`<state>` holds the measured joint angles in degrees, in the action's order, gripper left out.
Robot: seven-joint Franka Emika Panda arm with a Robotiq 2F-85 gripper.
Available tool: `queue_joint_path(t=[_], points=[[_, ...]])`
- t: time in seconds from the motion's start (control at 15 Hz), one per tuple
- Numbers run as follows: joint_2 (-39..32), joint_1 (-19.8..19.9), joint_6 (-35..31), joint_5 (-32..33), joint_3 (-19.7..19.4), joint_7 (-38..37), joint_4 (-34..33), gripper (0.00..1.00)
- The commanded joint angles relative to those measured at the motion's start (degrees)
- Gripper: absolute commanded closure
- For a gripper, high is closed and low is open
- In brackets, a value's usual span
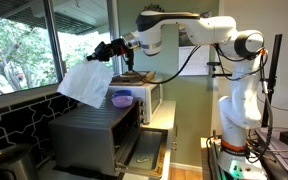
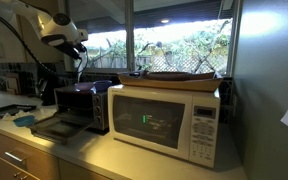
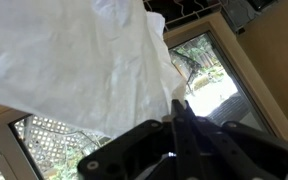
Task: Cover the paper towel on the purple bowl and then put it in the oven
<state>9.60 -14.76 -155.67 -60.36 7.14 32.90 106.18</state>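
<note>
In an exterior view, the gripper (image 1: 102, 54) holds the paper towel (image 1: 84, 83) in the air above the oven (image 1: 92, 135). The purple bowl (image 1: 122, 99) stands uncovered on the oven's top. In an exterior view, the oven (image 2: 84, 104) has its door folded down, beside a white microwave (image 2: 164, 122). In the wrist view, the fingers (image 3: 182, 120) are clenched on the towel's edge.

Big windows (image 1: 24, 45) beyond jaws, daylight, green trees (image 2: 174, 50) outside; grey-green wall (image 2: 269, 60); wooden drawers (image 2: 19, 158) under surface (image 2: 84, 148).
</note>
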Motion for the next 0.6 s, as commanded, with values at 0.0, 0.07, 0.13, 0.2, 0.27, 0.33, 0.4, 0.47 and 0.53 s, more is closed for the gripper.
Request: queue_joint_path(t=[0.0, 0.07, 0.13, 0.2, 0.27, 0.33, 0.4, 0.47, 0.53], points=[[1.4, -0.1, -0.7, -2.0, -1.3, 6.3, 0.6, 1.00], [2.4, -0.1, -0.9, -2.5, -1.7, 8.0, 1.5, 1.00], [3.1, -0.2, -1.2, -3.4, -2.1, 9.3, 2.3, 1.00], [4.2, -0.3, -1.7, -4.5, -2.5, 11.4, 3.4, 1.00], [5.0, -0.6, -2.1, -6.4, -2.9, 13.5, 4.2, 1.00], [6.2, -0.7, -2.2, -8.0, -3.2, 15.7, 5.9, 1.00], [7.1, -0.8, -2.1, -9.6, -3.4, 17.6, 7.3, 1.00], [8.2, -1.0, -1.7, -11.4, -3.7, 19.6, 9.0, 1.00], [9.2, -1.2, -1.7, -13.1, -3.9, 21.9, 10.7, 1.00]])
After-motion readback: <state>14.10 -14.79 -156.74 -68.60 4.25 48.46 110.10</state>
